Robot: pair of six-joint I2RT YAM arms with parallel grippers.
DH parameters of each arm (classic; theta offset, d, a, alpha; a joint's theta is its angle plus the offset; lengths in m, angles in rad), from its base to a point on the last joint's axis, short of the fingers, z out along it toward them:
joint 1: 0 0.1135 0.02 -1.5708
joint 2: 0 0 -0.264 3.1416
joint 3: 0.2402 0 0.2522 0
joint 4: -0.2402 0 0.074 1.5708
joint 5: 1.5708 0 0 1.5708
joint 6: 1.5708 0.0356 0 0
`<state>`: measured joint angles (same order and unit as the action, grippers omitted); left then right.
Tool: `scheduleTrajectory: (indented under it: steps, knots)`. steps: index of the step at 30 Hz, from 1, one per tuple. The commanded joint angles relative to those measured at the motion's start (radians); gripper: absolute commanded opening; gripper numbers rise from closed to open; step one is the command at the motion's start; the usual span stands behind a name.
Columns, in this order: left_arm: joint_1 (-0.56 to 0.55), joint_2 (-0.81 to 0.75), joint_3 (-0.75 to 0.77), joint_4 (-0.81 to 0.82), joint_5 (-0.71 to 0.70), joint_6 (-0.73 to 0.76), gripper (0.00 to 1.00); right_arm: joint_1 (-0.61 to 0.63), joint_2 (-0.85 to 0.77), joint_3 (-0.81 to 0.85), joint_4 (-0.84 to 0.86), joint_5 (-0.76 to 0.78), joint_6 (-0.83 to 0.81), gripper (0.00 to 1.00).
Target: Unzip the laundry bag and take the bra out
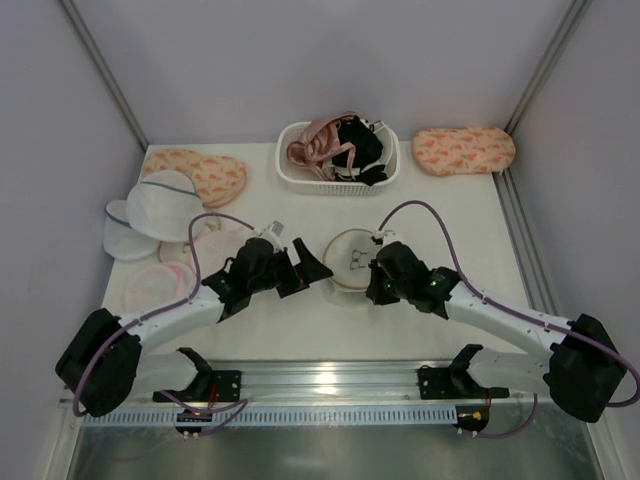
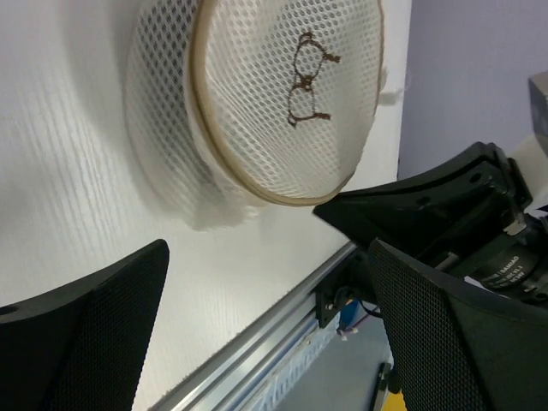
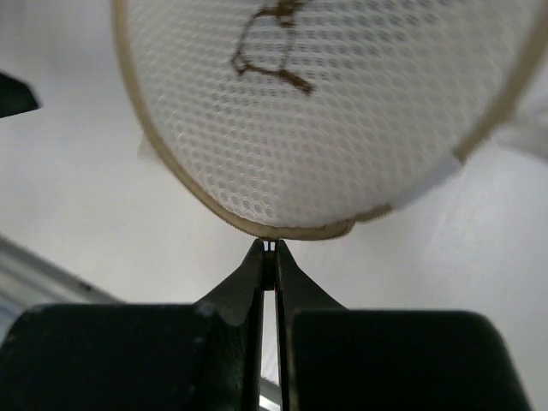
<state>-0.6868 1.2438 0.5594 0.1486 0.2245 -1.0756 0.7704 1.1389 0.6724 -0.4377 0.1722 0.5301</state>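
The laundry bag [image 1: 350, 258] is held up by the right gripper over the middle of the table [image 1: 450, 215]. It is a round cream mesh pouch with a tan rim [image 2: 224, 171] and a small brown glasses-shaped mark [image 2: 306, 81] stitched at its centre. In the left wrist view, a looser fold of white mesh bulges out from under the rim. In the right wrist view, a short white tab [image 3: 428, 180] crosses the rim at about 4 o'clock.

The left gripper [image 1: 310, 262] sits at the pouch's 9 o'clock, its jaws spread wide and holding nothing. The right gripper [image 3: 270, 247] sits at about 5 o'clock in the top view. Its jaws are pressed together, with the tips right at the tan rim. Whether they pinch a zipper pull cannot be made out.

At 12 o'clock from the pouch, a white basket [image 1: 300, 172] holds pale pink bras [image 1: 315, 140] and the black bra [image 1: 362, 148].

Toward 9 o'clock, white domed bags [image 1: 160, 208] and pink-rimmed pouches [image 1: 155, 282] crowd the table's left edge. Toward 3 o'clock, the right arm is between the pouch and the right wall. At 6 o'clock, a strip of bare table separates the pouch from the metal rail [image 1: 320, 382].

In the left wrist view, small white print [image 2: 501, 270] on the right arm's black housing seems to read "DAMIAO".
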Motion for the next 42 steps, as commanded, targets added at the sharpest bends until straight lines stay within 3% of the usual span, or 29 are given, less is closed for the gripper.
scheduleTrajectory:
  steps: [1,10,13,16,17,19,20,23,25,32,39,41,42]
  knots:
    - [-0.031,-0.066,-0.024,-0.018,-0.028,-0.055,1.0,0.009,-0.033,-0.048,0.266,-0.476,-0.073,0.04]
    - [-0.083,0.009,0.003,0.066,-0.007,-0.095,0.99,0.013,0.074,-0.01,0.367,-0.554,-0.085,0.04]
    - [-0.094,0.058,0.014,0.109,0.002,-0.102,0.91,0.012,0.093,-0.007,0.382,-0.554,-0.078,0.04]
    - [-0.097,0.106,0.007,0.175,0.022,-0.113,0.72,0.021,0.101,-0.008,0.395,-0.565,-0.074,0.04]
    - [-0.099,0.118,0.008,0.186,0.026,-0.115,0.59,0.023,0.098,-0.008,0.396,-0.565,-0.074,0.04]
    - [-0.099,0.144,0.007,0.2,0.029,-0.116,0.45,0.026,0.094,-0.01,0.392,-0.563,-0.078,0.04]
    - [-0.099,0.149,0.005,0.207,0.026,-0.119,0.3,0.026,0.087,-0.01,0.387,-0.565,-0.081,0.04]
    - [-0.097,0.155,0.005,0.203,0.013,-0.121,0.06,0.029,0.078,-0.01,0.36,-0.55,-0.091,0.04]
    - [-0.099,0.154,0.005,0.197,0.01,-0.119,0.01,0.03,0.07,-0.007,0.321,-0.522,-0.099,0.04]
    - [-0.097,0.152,0.011,0.178,0.004,-0.115,0.0,0.035,0.059,0.024,0.11,-0.341,-0.108,0.04]
    - [-0.099,0.157,0.014,0.178,0.009,-0.116,0.0,0.035,0.033,0.035,0.014,-0.198,-0.078,0.04]
    - [-0.097,0.155,0.014,0.18,0.009,-0.118,0.05,0.035,0.03,0.038,0.007,-0.185,-0.073,0.04]
    - [-0.097,0.154,0.013,0.18,0.012,-0.116,0.13,0.035,0.027,0.039,0.008,-0.186,-0.073,0.04]
